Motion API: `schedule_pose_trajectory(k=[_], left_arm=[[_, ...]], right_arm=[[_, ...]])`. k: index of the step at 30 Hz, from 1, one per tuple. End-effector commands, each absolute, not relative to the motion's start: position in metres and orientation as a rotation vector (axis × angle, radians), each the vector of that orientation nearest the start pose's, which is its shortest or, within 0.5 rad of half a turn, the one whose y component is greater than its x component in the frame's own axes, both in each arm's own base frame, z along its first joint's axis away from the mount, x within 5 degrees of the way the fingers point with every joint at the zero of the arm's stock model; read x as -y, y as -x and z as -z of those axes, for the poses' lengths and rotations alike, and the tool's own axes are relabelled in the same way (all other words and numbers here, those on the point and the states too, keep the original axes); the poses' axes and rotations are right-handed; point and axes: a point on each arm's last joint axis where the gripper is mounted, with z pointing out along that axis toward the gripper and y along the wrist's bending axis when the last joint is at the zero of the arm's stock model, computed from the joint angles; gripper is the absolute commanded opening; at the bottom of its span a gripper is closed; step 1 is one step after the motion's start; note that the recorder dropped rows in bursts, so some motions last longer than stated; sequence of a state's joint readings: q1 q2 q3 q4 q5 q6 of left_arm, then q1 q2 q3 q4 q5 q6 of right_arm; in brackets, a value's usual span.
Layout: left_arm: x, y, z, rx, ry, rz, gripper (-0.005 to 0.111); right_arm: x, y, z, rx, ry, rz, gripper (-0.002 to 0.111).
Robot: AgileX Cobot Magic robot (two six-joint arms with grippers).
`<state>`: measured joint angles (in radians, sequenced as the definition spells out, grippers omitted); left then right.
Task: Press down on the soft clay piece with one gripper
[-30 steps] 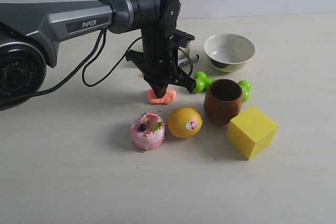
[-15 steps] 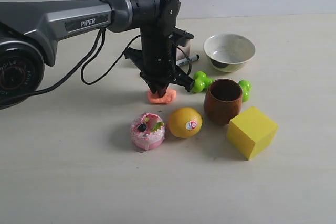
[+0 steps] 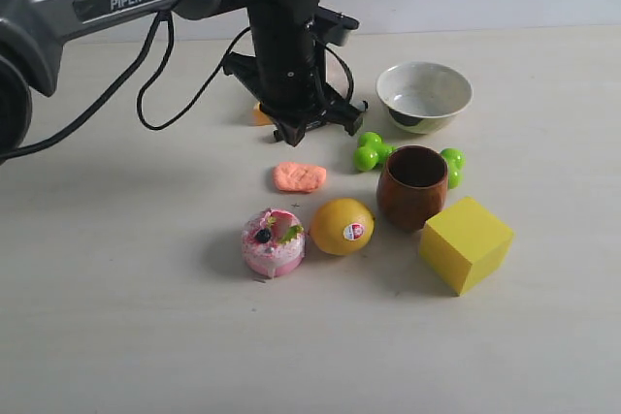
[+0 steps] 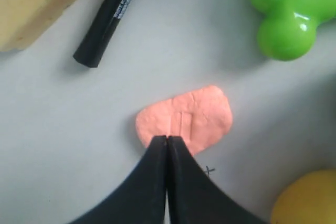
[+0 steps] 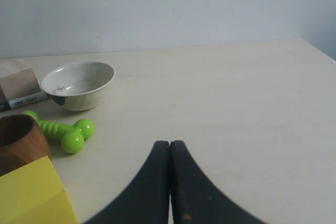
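The soft clay piece lies flat on the table, a salmon-orange lump behind the pink cake and the lemon. In the left wrist view the soft clay piece carries a shallow rectangular dent in its top. My left gripper hangs above and just behind it, not touching it. Its jaws are shut with nothing between them, and the left gripper tips overlap the clay's near edge in the wrist view. My right gripper is shut and empty over bare table, far from the clay.
A pink round cake, a lemon, a brown cup and a yellow block stand close to the clay. A green dumbbell toy, a white bowl, a black marker and a tan wedge lie behind.
The left arm has risen and drawn back off the clay. Its shut fingertips, which rested on the lump, now hang clear, and the whole clay piece shows.
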<state>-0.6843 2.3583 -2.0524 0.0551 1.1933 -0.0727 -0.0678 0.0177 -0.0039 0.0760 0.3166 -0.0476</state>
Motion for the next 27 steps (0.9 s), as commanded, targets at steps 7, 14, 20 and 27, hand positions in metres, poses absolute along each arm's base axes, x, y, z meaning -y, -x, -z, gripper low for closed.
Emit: schedule_pose_trajectory(k=[7, 14, 20, 27], left_arm=[[0.29, -0.349, -0.205, -2.687, -0.872, 0.084, 0.0], [0.242, -0.291, -0.23, -2.439, -0.699, 0.271, 0.0], [0.197, -0.234, -0.247, -2.227, -0.612, 0.425, 0.0], [0.169, -0.201, -0.273, -2.125, -0.581, 0.471, 0.0]], right_arm=[[0.001, -0.055, -0.184, -1.806, -0.058, 0.01, 0.0], [0.001, -0.055, -0.184, -1.806, -0.058, 0.01, 0.0], [0.001, -0.055, -0.184, -1.806, -0.058, 0.01, 0.0], [0.001, -0.055, -0.184, -1.806, -0.058, 0.01, 0.0]])
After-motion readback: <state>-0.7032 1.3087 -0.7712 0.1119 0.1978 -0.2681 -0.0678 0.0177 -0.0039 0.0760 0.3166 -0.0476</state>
